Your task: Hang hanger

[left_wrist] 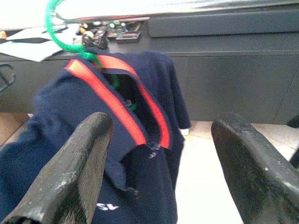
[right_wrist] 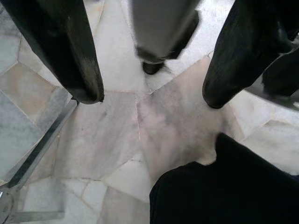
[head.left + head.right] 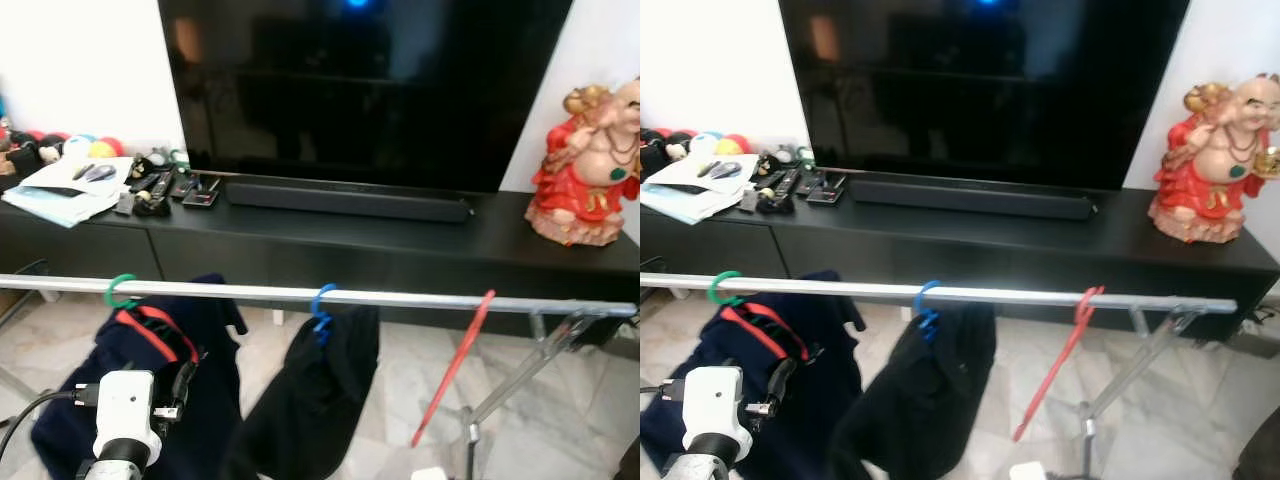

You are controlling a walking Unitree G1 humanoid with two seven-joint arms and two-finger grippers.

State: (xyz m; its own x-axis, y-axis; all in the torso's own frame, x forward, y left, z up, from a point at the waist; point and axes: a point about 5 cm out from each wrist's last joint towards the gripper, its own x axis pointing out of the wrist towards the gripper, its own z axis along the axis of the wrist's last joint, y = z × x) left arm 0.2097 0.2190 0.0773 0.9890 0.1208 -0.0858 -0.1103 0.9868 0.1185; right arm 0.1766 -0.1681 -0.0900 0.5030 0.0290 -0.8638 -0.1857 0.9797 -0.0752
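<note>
Hooked over the long silver metal rail [image 3: 400, 298] of the drying rack: a green plastic hanger [image 3: 118, 291] near the rail's left end, carrying a navy shirt with a red collar band [image 3: 150, 370]; a blue plastic hanger [image 3: 321, 303] at mid-rail, carrying a black garment [image 3: 315, 400]; a bare red plastic hanger [image 3: 455, 365] toward the right end, dangling slantwise. Below the rail, in front of the navy shirt, the left gripper [image 1: 161, 172], fingers spread wide, holding nothing. Low beneath the rail, the right gripper [image 2: 152, 95] pointing down at pale marble floor tiles [image 2: 117, 135], fingers apart, empty. Behind the rail, a black low cabinet [image 3: 350, 245] bearing a dark television screen [image 3: 360, 80] and a red-robed ceramic figurine [image 3: 590, 165].
</note>
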